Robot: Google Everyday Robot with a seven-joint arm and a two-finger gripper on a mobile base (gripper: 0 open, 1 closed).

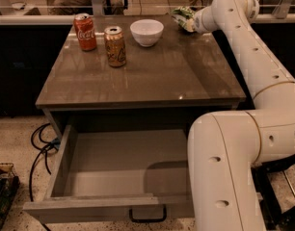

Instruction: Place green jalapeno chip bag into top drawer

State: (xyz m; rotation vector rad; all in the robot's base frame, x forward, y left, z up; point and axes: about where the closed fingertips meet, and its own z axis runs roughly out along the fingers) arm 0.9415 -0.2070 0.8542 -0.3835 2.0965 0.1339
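The green jalapeno chip bag [181, 17] is at the back right corner of the brown table [152, 76], light and dark green with white patches. My gripper [191, 22] is at the bag's right end and shut on it, holding it slightly above the tabletop; the white wrist hides most of the grip. The top drawer [113, 165] is pulled fully open under the table's front edge. Its grey inside holds nothing, and its dark handle [147, 216] shows at the bottom. My white arm [253, 66] runs along the table's right side.
A white bowl [146, 32], a brown-orange can [115, 46] and a red cola can [85, 31] stand at the table's back left. Black cables [41, 143] lie on the floor left of the drawer. My arm's large lower link [224, 172] overlaps the drawer's right side.
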